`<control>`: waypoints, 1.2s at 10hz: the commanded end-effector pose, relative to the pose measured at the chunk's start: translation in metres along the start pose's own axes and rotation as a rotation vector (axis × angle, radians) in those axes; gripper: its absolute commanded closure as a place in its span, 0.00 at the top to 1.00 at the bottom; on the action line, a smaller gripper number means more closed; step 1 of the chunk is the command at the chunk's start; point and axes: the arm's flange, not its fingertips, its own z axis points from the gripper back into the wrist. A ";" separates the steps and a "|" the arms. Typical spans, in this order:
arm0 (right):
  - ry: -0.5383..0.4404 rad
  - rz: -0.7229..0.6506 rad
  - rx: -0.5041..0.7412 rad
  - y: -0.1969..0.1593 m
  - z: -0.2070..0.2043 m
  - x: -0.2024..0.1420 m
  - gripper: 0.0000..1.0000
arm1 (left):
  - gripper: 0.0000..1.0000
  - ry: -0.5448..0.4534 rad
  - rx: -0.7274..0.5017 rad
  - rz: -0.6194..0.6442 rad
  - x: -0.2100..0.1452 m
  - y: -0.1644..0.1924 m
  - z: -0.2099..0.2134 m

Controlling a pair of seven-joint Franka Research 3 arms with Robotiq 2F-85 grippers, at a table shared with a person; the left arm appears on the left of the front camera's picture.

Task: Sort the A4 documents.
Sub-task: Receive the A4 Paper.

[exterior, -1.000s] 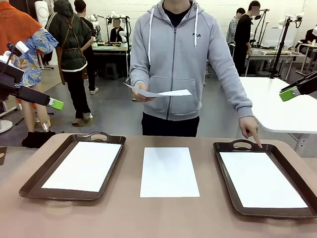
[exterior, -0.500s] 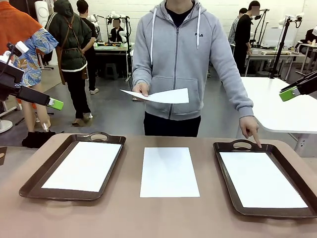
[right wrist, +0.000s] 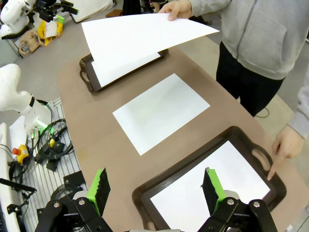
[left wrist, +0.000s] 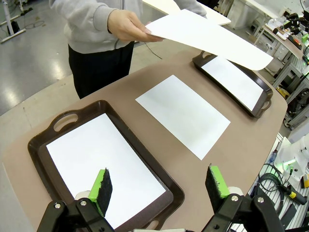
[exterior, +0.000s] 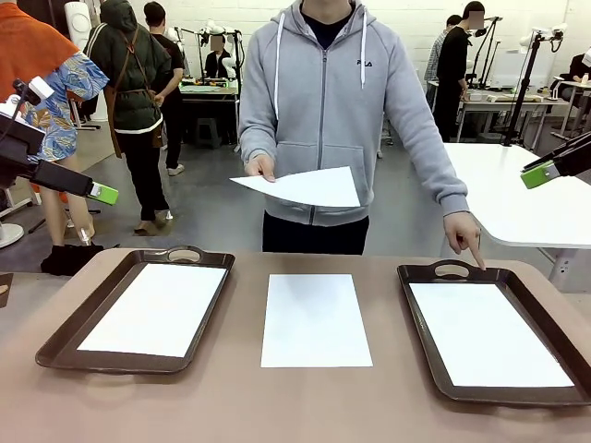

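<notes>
One A4 document (exterior: pixel 315 318) lies flat on the table between two trays. Another sheet (exterior: pixel 155 309) rests in the left tray (exterior: pixel 69 332), and a third (exterior: pixel 488 332) in the right tray (exterior: pixel 420 323). Across the table, a person holds a further sheet (exterior: pixel 309 187) in one hand above the far edge. Their other hand (exterior: pixel 466 242) points a finger down at the right tray's far rim. My left gripper (left wrist: pixel 159 181) hovers open and empty high above the left tray. Open too, my right gripper (right wrist: pixel 156 186) hangs above the right tray.
Both brown trays have handles at their ends and sit close to the table's side edges. A white table (exterior: pixel 517 194) stands beyond the right corner. People and work benches are farther back in the room.
The person has tipped the held sheet forward and brought it a little lower toward the table. The pointing hand is still on the tray rim. Neither arm has moved.
</notes>
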 end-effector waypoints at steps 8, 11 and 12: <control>-0.004 0.002 0.006 0.000 -0.001 0.000 1.00 | 1.00 -0.002 0.001 -0.002 0.000 0.000 -0.001; -0.004 0.002 0.006 0.000 -0.001 0.000 1.00 | 1.00 -0.002 0.001 -0.002 0.000 0.000 -0.001; -0.004 0.002 0.006 0.000 -0.001 0.000 1.00 | 1.00 -0.002 0.001 -0.002 0.000 0.000 -0.001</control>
